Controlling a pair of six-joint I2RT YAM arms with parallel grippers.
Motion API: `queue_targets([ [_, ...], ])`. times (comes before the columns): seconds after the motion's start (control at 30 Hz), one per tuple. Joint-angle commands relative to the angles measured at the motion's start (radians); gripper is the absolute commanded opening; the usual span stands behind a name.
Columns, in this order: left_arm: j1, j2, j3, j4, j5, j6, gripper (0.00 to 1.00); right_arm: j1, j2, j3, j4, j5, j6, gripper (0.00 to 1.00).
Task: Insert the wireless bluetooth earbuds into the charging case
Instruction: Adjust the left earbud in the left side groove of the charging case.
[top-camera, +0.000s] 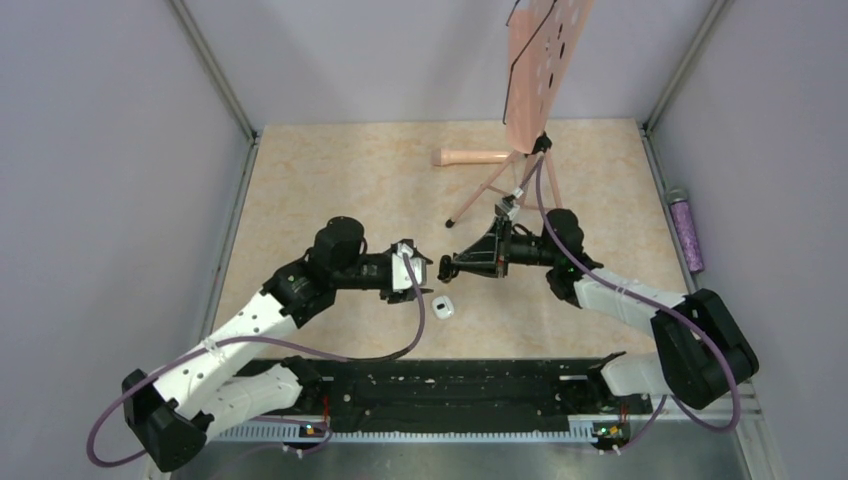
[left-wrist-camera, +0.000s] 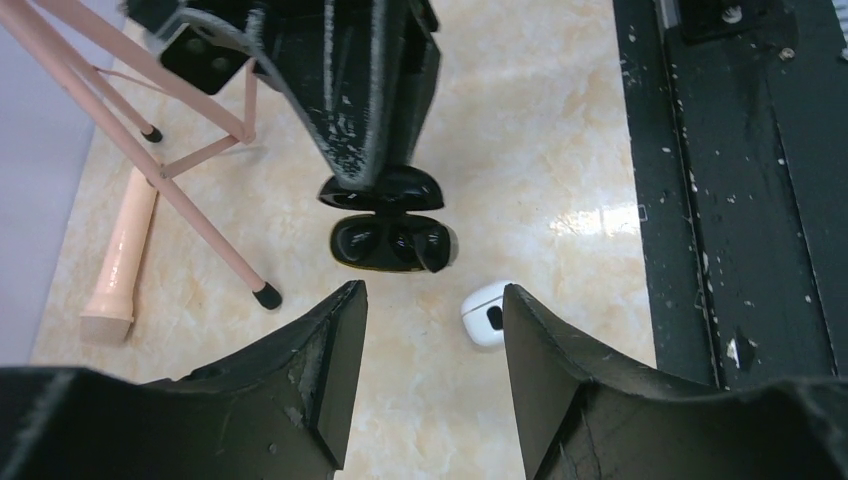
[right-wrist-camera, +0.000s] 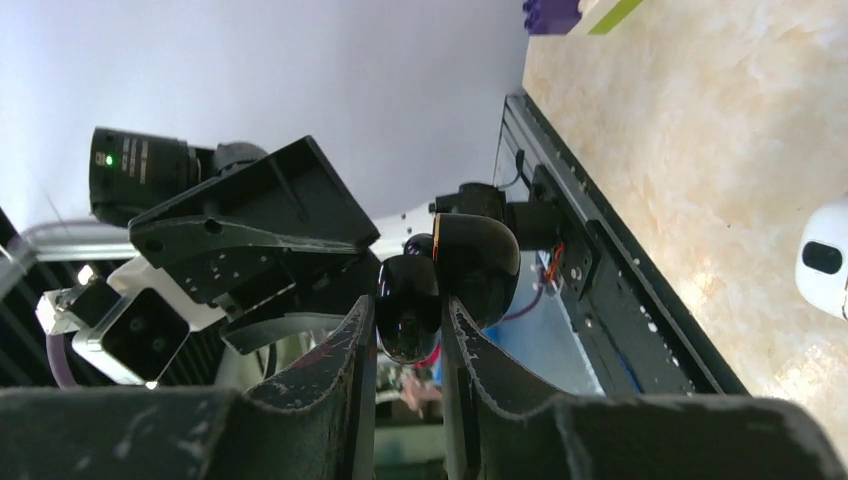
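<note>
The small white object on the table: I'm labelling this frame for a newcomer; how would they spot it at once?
On the beige marbled table, look just near-side of the left claw. A small white rounded piece lies there, marked by one dark spot, unlike the glossy black case gripped in the right claw.

Overhead view plus two wrist views that face each other low over the counter (top-camera: 330, 180).
The top external camera sits high behind the arm bases and looks down and forward, far enough off to take in both arms and the whole counter. The left wrist camera looks along the left fingers (left-wrist-camera: 320, 370) toward the right arm, close to the charging case (left-wrist-camera: 390, 243). The right wrist camera looks the opposite way past the right fingers (right-wrist-camera: 330, 380), nearer still to that case. All three share the small white object (top-camera: 444, 308).
</note>
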Motion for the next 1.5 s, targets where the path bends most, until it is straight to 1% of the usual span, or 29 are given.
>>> queue_targets([
  [0.0,-0.004,-0.073,0.032,-0.082,0.087,0.108,0.59,0.003,0.023,0.124,-0.121,-0.167,-0.165,0.00],
  [0.1,-0.004,-0.096,0.015,-0.083,0.097,0.102,0.58,0.017,0.033,0.187,-0.249,-0.192,-0.264,0.00],
  [0.2,-0.005,-0.103,0.015,-0.077,0.085,0.095,0.55,0.022,0.038,0.207,-0.291,-0.191,-0.282,0.00],
  [0.3,-0.007,-0.114,0.004,-0.026,0.091,0.071,0.51,0.023,0.035,0.207,-0.285,-0.181,-0.260,0.00],
  [0.37,-0.011,-0.117,-0.005,0.015,0.081,0.050,0.47,0.025,0.035,0.198,-0.244,-0.176,-0.229,0.00],
  [0.47,-0.019,-0.111,-0.013,0.048,0.074,0.038,0.48,0.028,0.033,0.192,-0.230,-0.165,-0.214,0.00],
  [0.63,-0.034,-0.087,-0.014,0.033,0.070,0.043,0.54,0.033,0.027,0.186,-0.196,-0.150,-0.184,0.00],
  [0.73,-0.044,-0.079,-0.016,0.032,0.061,0.055,0.54,0.035,0.026,0.184,-0.192,-0.149,-0.179,0.00],
  [1.0,-0.078,-0.040,-0.006,0.032,0.029,0.072,0.52,0.039,0.026,0.181,-0.175,-0.144,-0.164,0.00],
  [1.1,-0.085,-0.030,-0.007,0.038,-0.003,0.076,0.51,0.038,0.024,0.183,-0.161,-0.145,-0.152,0.00],
  [1.23,-0.086,-0.029,-0.014,0.068,-0.037,0.072,0.48,0.040,0.020,0.185,-0.168,-0.147,-0.155,0.00],
  [1.47,-0.086,-0.013,-0.012,0.085,-0.047,0.067,0.43,0.041,0.012,0.178,-0.174,-0.148,-0.157,0.00],
])
